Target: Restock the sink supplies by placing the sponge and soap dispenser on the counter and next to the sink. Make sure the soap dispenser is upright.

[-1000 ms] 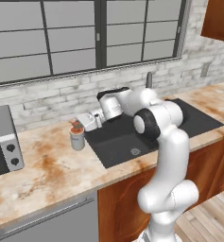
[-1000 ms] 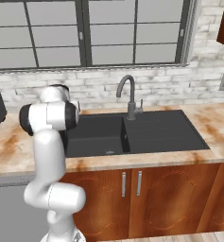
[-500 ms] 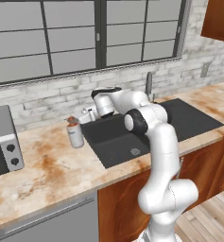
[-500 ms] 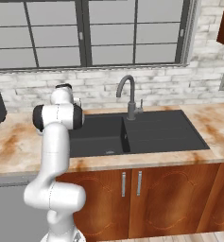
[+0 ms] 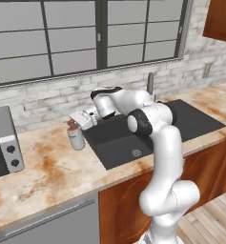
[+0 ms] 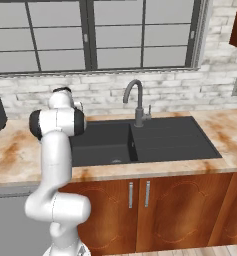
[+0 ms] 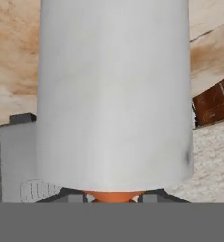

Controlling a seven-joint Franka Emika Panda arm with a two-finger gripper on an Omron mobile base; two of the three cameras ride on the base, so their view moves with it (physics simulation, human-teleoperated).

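The soap dispenser (image 5: 76,138), a pale grey bottle with an orange-brown pump top, leans to the left at the counter (image 5: 43,171) just left of the black sink (image 5: 133,138). My gripper (image 5: 77,122) reaches in from the sink side at the height of the pump. In the hand view the bottle's body (image 7: 114,94) looms large and its orange top sits between my gripper's (image 7: 114,196) dark tips, so the jaws are shut on the dispenser's top. The sponge is out of view.
A grey toaster oven (image 5: 2,143) stands on the counter at far left. The grey faucet (image 6: 135,100) rises behind the sink (image 6: 140,140), against the white brick wall. Bare counter lies between the dispenser and the oven.
The jaws have closed a little further on the pump top. The arm's elbow has stayed over the sink. The dispenser has stayed by the sink's left edge.
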